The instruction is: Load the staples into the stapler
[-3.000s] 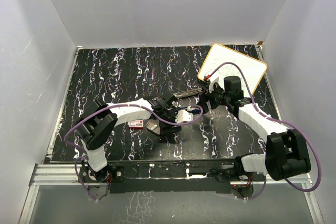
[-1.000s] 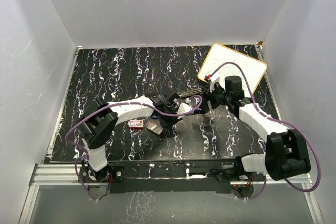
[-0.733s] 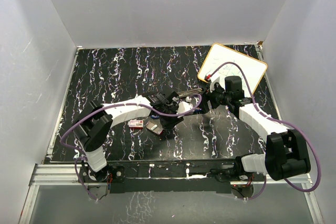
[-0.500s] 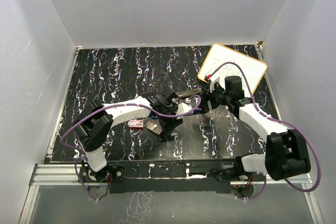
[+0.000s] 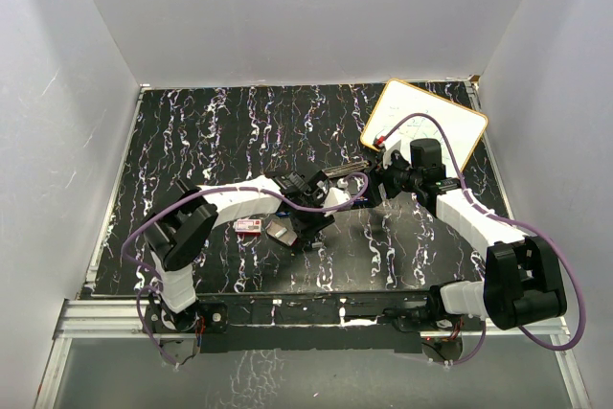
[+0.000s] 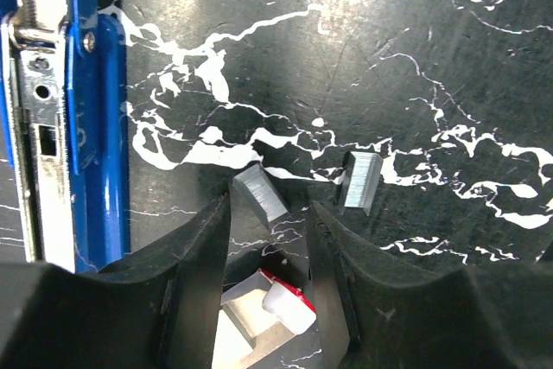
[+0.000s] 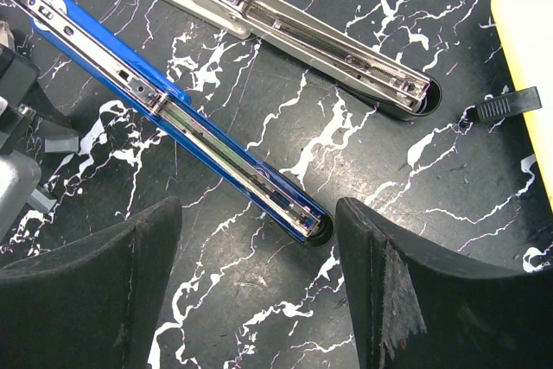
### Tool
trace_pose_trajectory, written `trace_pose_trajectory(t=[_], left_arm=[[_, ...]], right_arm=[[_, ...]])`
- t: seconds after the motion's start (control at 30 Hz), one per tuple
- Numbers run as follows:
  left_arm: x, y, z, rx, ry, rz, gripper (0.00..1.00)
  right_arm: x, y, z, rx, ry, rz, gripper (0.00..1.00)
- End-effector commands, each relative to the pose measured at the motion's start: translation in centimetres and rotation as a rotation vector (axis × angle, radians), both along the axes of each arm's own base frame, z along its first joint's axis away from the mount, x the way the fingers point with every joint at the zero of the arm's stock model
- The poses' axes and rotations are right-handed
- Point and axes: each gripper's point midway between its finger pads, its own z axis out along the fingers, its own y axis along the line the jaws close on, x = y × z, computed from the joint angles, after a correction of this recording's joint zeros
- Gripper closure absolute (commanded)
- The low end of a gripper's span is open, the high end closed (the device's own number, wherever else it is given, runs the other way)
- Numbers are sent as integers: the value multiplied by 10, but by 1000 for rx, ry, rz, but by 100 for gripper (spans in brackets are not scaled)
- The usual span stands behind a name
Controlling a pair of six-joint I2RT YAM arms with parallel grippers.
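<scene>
- The left claw (image 5: 308, 223) (image 6: 270, 206) sits low over the middle of the black marbled table (image 5: 192, 141). Its jaws are narrowly apart and clamp nothing.
- 1 short grey staple strip (image 6: 259, 194) lies on the table right at the fingertips. It is close against one finger (image 6: 194, 257) and does not fill the gap.
- A second strip (image 6: 361, 181) lies just past the other finger, apart from the first.
- The red staple box (image 5: 249, 226) rests on the table beside the left arm. The tan inner tray (image 5: 279, 231) is right next to it, between the box and the claw.
- The blue stapler lies open with its metal channel facing up. It is near the 2 strips but not touching them.
- A pale grey stapler lies open alongside it, with its channel and spring also facing up.
- The right claw (image 5: 381, 179) (image 7: 257, 222) hangs over one end of the blue stapler, jaws wide, with nothing held between them.
- A yellow-rimmed whiteboard (image 5: 426, 126) lies in the far right corner of the table, just beyond the right claw.
</scene>
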Motion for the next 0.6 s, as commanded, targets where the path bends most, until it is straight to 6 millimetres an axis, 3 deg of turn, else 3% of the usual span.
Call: trace_pose_trajectory(t=[0.0, 0.57], left_arm=[[9, -3, 5, 9, -25, 56, 63], [3, 8, -7, 44, -15, 45, 83]], right_arm=[[14, 2, 31, 19, -100, 8, 26], [15, 1, 33, 18, -107, 7, 26]])
